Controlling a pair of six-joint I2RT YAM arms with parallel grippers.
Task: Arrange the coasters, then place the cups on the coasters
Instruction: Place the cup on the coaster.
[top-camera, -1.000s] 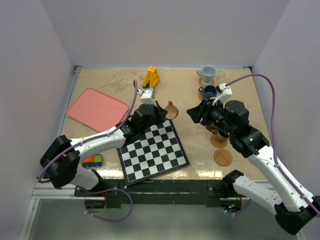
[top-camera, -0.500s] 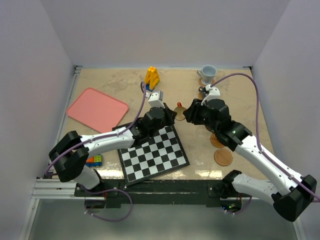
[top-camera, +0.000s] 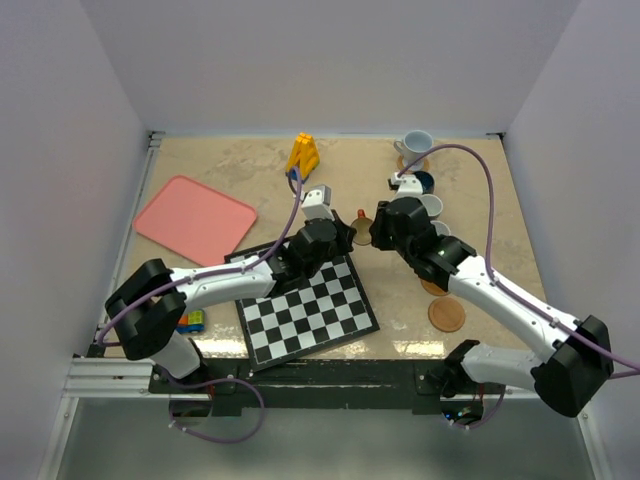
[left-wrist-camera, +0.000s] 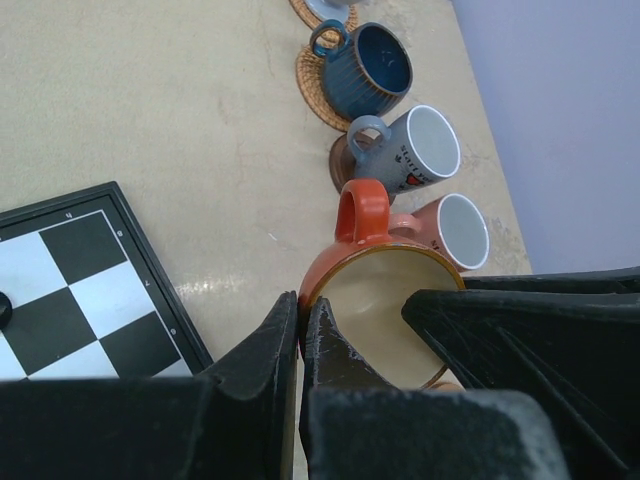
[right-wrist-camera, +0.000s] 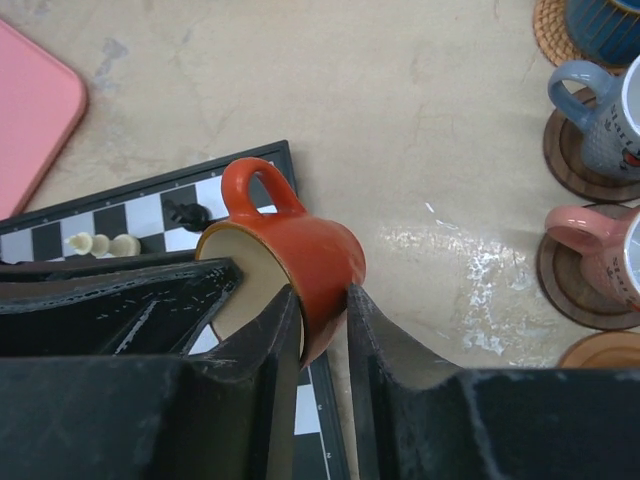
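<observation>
Your orange cup (right-wrist-camera: 300, 250) hung above the middle of the table (top-camera: 230, 170), just past the chessboard's (top-camera: 305, 300) far right corner. Your left gripper (left-wrist-camera: 302, 308) pinched its rim, fingers almost together. Your right gripper (right-wrist-camera: 320, 298), fingers narrowly parted, clasped its wall.

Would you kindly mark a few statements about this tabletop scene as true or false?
1. The left gripper pinches the rim of the orange mug. True.
2. The dark blue mug stands on the chessboard. False: it stands on a woven coaster.
3. The grey mug sits on a dark coaster. True.
4. The pink mug sits on the tray. False: it sits on a second dark coaster, beside the grey mug.
</observation>
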